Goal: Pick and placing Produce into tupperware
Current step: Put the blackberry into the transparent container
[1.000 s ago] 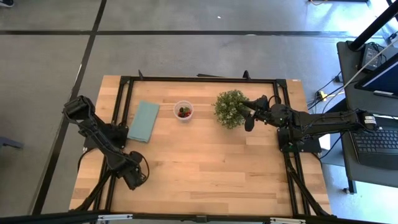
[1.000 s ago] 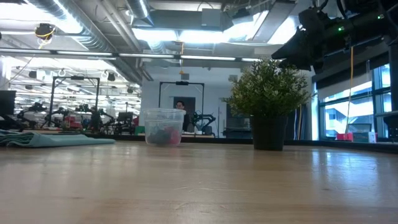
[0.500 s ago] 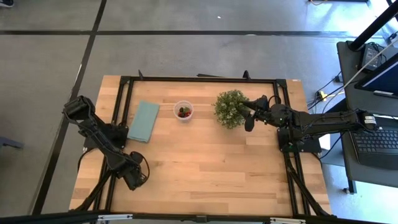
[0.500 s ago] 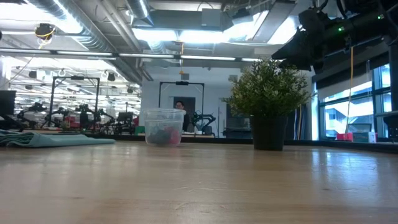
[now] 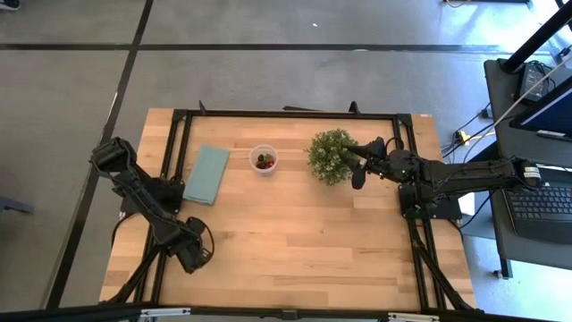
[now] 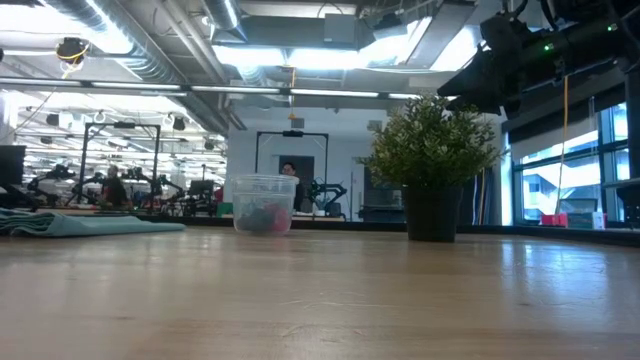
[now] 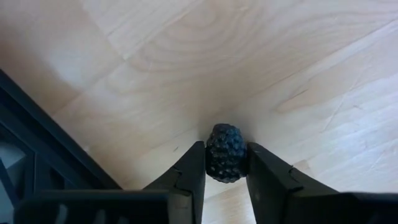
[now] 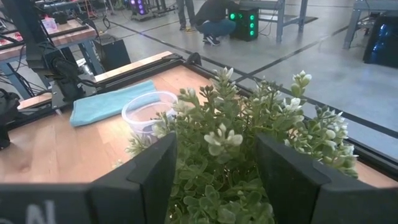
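Wooden planks make up the tabletop [image 5: 295, 233], framed by a black rail. Near its front left corner the left end effector [image 7: 226, 163] sits low on the wood with its two fingers [image 7: 191, 167] pressed against either side of a dark berry [image 7: 225, 153], so the step in hand looks like the grasp of one more piece. The clear cup [image 5: 263, 159] stands well apart, toward the back edge beside a teal cloth [image 5: 207, 173], with red and dark pieces already inside. The next move calls for a clean lift, a carry across to the cup and a release above its rim. The right end effector [image 8: 214, 163] hangs with fingers wide apart around the potted plant [image 5: 332, 156], gripping nothing.
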{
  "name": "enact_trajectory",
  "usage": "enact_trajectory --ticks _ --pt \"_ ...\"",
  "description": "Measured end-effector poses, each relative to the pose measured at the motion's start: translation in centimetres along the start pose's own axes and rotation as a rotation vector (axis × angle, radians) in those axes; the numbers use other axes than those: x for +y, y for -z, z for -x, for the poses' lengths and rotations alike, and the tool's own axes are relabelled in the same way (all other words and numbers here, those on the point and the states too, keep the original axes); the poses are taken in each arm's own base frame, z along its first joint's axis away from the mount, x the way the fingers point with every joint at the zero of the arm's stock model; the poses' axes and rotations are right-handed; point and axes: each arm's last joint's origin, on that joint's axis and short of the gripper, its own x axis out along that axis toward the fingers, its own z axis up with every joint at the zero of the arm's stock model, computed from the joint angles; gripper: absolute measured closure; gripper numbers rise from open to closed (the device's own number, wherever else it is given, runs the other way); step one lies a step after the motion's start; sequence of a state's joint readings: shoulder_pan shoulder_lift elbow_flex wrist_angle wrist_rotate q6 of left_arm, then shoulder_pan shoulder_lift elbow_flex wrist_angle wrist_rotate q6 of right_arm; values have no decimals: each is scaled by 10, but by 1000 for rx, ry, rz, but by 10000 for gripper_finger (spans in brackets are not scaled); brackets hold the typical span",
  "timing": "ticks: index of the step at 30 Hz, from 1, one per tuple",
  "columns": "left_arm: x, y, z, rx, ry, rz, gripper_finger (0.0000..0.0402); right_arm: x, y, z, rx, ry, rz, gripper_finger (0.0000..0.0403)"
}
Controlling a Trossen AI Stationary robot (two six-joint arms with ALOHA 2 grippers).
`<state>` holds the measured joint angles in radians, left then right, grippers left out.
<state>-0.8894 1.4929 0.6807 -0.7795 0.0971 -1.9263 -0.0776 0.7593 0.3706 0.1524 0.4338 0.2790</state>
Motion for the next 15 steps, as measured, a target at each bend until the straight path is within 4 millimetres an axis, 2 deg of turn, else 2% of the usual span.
enact_trajectory --ticks 8,15 --pt "-5 -4 5 4 11 11 314 0 0 0 2 1 4 186" --pt "-31 -26 27 -134 136 -63 319 0 0 0 1 0 3 186"
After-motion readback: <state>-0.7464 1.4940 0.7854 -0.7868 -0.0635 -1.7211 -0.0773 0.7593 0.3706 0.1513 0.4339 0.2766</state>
